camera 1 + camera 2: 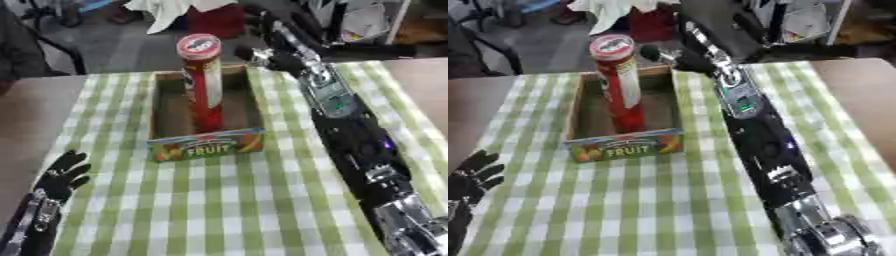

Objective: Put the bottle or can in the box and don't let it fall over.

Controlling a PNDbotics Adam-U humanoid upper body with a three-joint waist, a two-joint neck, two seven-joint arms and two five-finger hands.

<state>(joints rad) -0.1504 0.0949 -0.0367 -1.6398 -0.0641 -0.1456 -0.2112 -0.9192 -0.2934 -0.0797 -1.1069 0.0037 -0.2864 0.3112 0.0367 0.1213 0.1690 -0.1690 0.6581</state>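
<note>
Left eye view: tall red cylindrical can [203, 85] stands upright inside the shallow cardboard box [206, 145] on the green checked cloth [254, 200]. Left hand [63, 175] hangs open, fingers spread.

Right eye view: right hand [677, 56], beyond the box's far corner; I cannot tell its fingers' state.

Even, soft room light falls on the checked cloth [219, 200] with faint shadows, yet everything looks smeared and blurry (the far clutter most of all).
</note>
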